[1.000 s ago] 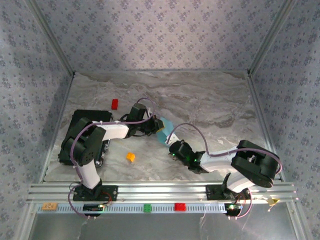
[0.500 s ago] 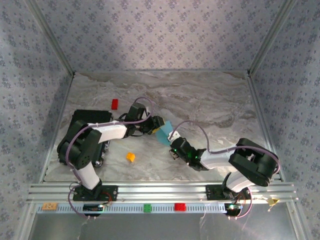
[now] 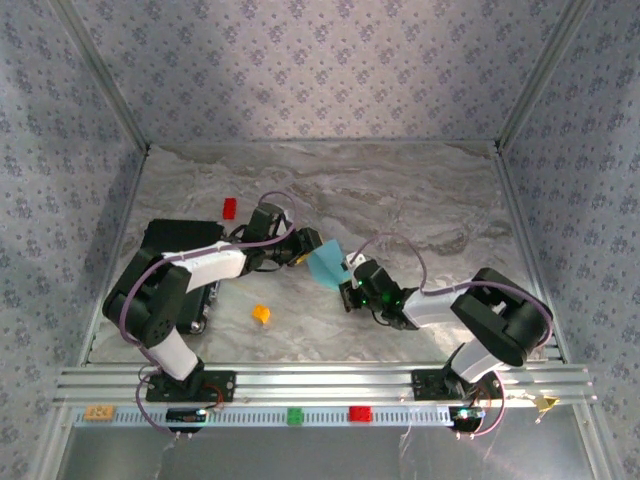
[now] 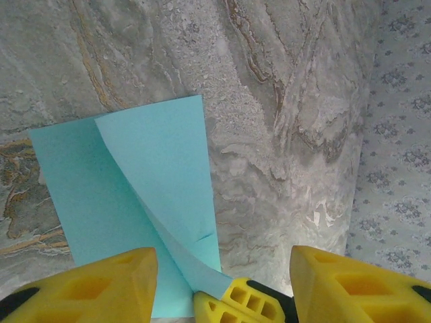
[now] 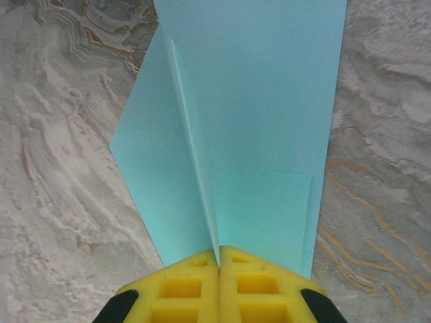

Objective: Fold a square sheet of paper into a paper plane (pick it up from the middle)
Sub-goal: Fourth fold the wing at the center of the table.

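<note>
The light-blue sheet of paper (image 3: 325, 262) is folded, with flat flaps on either side of a raised centre crease, and lies mid-table. My right gripper (image 3: 349, 287) is shut on that crease at the paper's near end. In the right wrist view the paper (image 5: 256, 114) spreads out ahead of the shut right gripper (image 5: 219, 259). My left gripper (image 3: 301, 249) stands open at the paper's left edge. In the left wrist view the left gripper (image 4: 222, 266) straddles the paper (image 4: 141, 182) and the right gripper's fingertips (image 4: 246, 303) without touching it.
A black slab (image 3: 160, 245) lies at the left under the left arm. A red block (image 3: 229, 207) sits behind it and an orange block (image 3: 261, 314) in front. Green (image 3: 295, 416) and red (image 3: 359, 413) blocks rest on the front rail.
My left gripper has opened and let go of the paper, drawing back a little to the left. The right gripper has stayed shut on the crease and shifted slightly away from the bases.
</note>
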Robot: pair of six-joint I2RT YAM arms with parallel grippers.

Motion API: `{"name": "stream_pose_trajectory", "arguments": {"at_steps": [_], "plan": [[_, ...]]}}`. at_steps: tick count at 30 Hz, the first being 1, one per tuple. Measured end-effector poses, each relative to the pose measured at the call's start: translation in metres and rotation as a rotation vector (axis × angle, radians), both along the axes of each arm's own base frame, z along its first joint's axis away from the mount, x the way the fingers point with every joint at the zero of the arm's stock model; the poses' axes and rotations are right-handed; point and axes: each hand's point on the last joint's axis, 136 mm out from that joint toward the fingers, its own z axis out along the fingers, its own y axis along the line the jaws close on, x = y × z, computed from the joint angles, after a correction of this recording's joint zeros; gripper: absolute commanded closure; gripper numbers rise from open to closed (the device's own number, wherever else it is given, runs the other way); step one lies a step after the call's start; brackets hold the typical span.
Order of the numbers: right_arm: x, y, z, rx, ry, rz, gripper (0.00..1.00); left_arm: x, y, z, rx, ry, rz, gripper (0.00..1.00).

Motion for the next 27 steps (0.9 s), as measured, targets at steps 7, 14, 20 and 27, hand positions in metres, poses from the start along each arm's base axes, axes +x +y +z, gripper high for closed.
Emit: {"name": "stream_pose_trajectory", "arguments": {"at_steps": [7,14,20,27], "plan": [[0.010,0.005,0.000,0.215,0.206,-0.036,0.95,0.000,0.000,0.000,0.002,0.002,-0.001,0.55],[0.010,0.009,0.003,0.372,0.350,-0.049,0.95,-0.001,-0.001,0.000,-0.001,0.001,-0.009,0.81],[0.005,0.013,0.004,0.452,0.449,-0.047,0.97,-0.006,-0.005,-0.010,-0.002,0.026,-0.043,0.90],[0.006,0.015,0.005,0.528,0.522,-0.055,0.98,-0.019,-0.015,-0.038,0.020,0.095,-0.088,0.93]]}}
